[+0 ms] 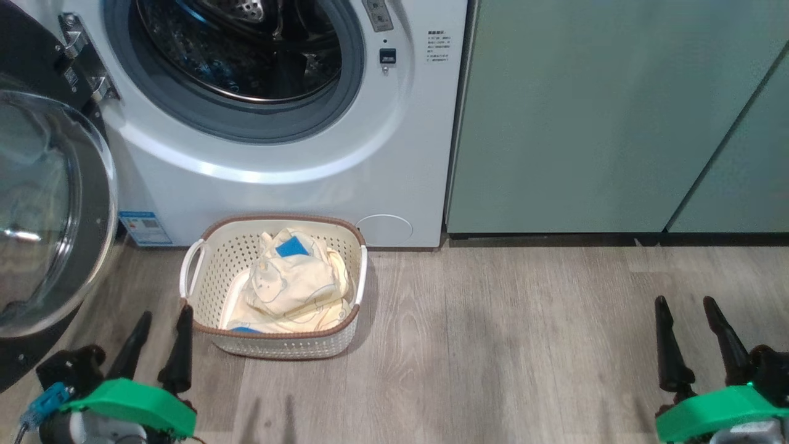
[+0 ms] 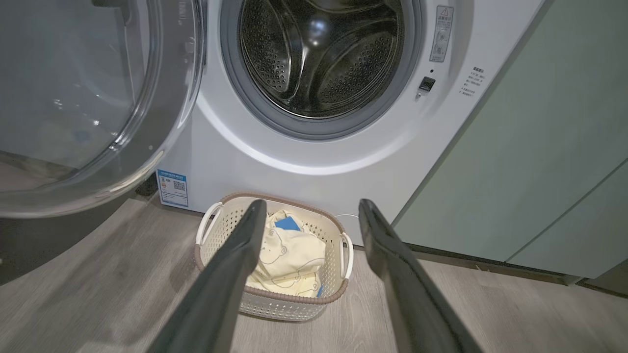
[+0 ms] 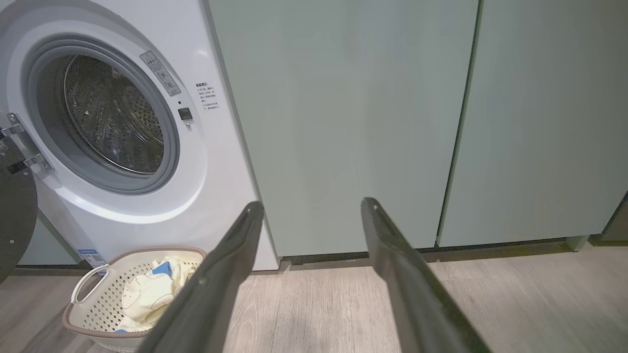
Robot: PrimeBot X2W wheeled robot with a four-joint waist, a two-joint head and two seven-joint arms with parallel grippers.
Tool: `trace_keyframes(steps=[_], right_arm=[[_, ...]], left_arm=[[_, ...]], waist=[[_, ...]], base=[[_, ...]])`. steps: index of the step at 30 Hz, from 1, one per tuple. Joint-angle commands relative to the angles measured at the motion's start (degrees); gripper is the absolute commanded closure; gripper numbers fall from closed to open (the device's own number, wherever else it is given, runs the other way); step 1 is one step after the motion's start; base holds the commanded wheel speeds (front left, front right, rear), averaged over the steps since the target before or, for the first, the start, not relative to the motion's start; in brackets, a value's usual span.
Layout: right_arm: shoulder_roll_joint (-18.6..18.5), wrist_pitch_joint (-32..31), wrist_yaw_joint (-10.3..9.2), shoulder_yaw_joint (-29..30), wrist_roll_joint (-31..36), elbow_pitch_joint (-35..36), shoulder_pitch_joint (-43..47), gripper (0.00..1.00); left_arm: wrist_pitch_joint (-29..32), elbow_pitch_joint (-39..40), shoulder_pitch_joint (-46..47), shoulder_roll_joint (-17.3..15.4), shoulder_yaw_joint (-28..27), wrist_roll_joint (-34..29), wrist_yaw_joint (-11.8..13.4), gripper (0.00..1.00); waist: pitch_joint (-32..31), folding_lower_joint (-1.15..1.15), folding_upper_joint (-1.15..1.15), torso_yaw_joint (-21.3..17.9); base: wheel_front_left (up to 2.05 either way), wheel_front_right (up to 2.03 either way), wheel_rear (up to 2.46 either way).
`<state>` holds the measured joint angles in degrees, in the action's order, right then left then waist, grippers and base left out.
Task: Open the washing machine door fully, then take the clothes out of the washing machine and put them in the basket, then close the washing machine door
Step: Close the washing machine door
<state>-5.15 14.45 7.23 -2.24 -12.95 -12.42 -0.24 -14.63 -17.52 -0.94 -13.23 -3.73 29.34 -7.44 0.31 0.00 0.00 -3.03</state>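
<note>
At the bottom left of the head view the left gripper (image 1: 165, 313) hangs empty with its fingers spread, one tip just beside the basket (image 1: 196, 325). At the bottom right the right gripper (image 1: 685, 302) is also spread and empty. The basket sits mid-frame on the floor (image 1: 493, 345) against the washing machine (image 1: 277, 191), with the clothes (image 1: 293, 283) piled inside. The drum (image 1: 246, 55) looks empty. The door (image 1: 52, 209) stands open at the left edge. Closing it seems to be what remains. The left arm's sweep could clip the basket, or slip on the glossy glass and leave the door unlatched.

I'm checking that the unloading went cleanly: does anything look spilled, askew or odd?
Nothing stands out. The clothes lie inside the basket, which sits upright on the floor, and the washing machine door hangs open.
</note>
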Motion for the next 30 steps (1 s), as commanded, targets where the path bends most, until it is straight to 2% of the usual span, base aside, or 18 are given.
trace_keyframes(steps=[1,16,30], right_arm=[[-0.9,0.5,0.25,-1.1,0.0,1.8,-1.8,0.00],[-1.1,0.5,0.25,-0.9,-0.1,1.9,-1.5,0.00],[-0.6,0.5,0.25,-1.5,-0.2,1.8,-1.6,0.00]], left_arm=[[-0.4,1.8,2.7,-1.1,-2.8,0.1,0.0,0.00],[-0.4,3.2,2.5,0.3,-4.0,-2.0,0.0,0.00],[-0.4,3.2,2.5,1.5,-6.1,-2.6,0.0,0.00]], waist=[[0.0,0.00,0.00,0.0],[-0.5,0.00,0.00,1.7],[-0.6,0.00,0.00,9.9]], base=[[0.00,0.00,0.00],[0.00,0.00,0.00],[0.00,0.00,0.00]])
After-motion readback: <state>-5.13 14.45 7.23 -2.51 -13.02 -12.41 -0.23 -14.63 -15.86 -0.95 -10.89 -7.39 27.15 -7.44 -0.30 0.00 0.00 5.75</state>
